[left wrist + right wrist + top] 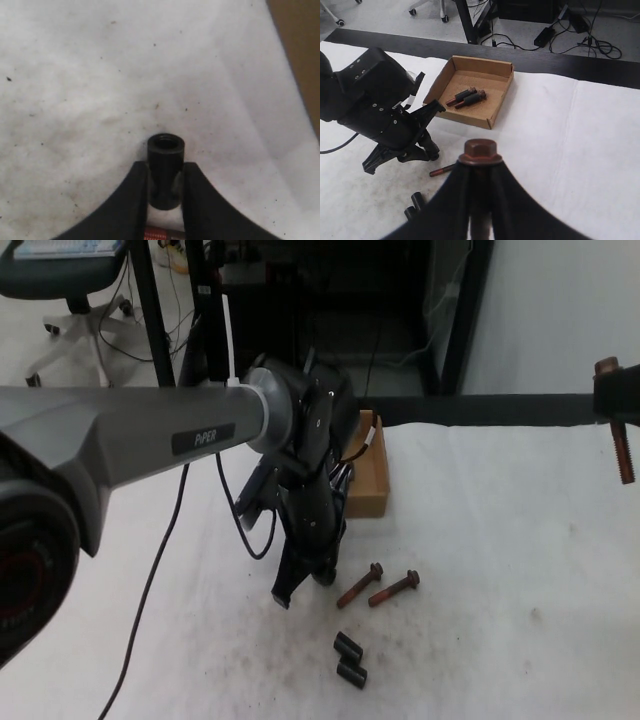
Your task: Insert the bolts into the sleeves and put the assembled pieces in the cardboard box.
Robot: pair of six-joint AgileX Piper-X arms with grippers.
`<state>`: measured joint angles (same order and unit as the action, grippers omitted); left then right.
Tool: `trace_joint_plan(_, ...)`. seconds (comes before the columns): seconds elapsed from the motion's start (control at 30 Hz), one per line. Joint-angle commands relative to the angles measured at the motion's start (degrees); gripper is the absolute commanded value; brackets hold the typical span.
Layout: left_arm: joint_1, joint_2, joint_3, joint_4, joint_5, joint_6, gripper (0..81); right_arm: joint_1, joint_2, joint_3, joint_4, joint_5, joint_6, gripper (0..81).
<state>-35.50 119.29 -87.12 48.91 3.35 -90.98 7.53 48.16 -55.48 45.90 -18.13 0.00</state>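
Black sleeve point(165, 152) pinched in L tool point(165, 176); rusty bolt point(480, 150) clamped in R tool point(480, 172)

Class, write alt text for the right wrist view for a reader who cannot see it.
The right gripper holds a rusty bolt over the white bench. Beyond it a cardboard box holds two assembled pieces, with the left arm beside it.

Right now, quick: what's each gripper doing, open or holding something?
Left gripper: shut on a sleeve.
Right gripper: shut on a bolt.
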Motion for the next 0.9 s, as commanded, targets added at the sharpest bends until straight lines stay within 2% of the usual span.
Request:
trace_joint_plan(0.0, -0.18, -0.19, -0.03, 0.37, -1.08, -0.57, 0.4, -0.12, -0.61, -0.04, -0.68, -0.67, 0.0, 0.8)
trace_joint_plan(0.1, -0.18, -0.19, -0.03, 0.38, -1.08, -0.4, 0.4, -0.12, -0.61, -0.04, -0.68, -0.67, 0.0, 0.8)
trace_joint_plan(0.17, -0.04, -0.35, -0.14, 0.05, -1.08, 2.94, 0.4, -0.12, -0.61, -0.04, -0.68, -0.67, 0.0, 0.8)
trace_joint_plan(0.3, 0.53, -1.08, -0.99, 0.03, -1.08, 27.82, 0.4, -0.12, -0.61, -0.04, -0.68, -0.67, 0.0, 0.8)
trace_joint_plan(0.4, 1.17, -2.89, -1.07, 1.17, -1.08, 42.55, 0.4, -0.12, -0.61, -0.04, -0.68, -0.67, 0.0, 0.8)
trace_joint_plan(0.5, 1.19, -5.99, -1.07, 2.98, -1.08, 64.7, 0.4, -0.12, -0.61, -0.04, -0.68, -0.67, 0.0, 0.8)
trace_joint_plan(0.6, 1.19, -8.76, -1.07, 7.82, -1.08, 82.47, 0.4, -0.12, -0.61, -0.04, -1.05, -0.67, 0.0, 0.8)
trace_joint_plan(0.73, 1.42, -10.07, -1.07, 18.34, -1.08, 99.6, 0.4, -0.12, -0.61, -0.04, -1.2, -0.67, 0.0, 0.8)
trace_joint_plan(0.87, 2.16, -9.17, -0.44, 26.42, -1.08, 107.0, 0.4, -0.12, -0.61, -0.04, -1.19, -1.6, 0.37, 0.8)
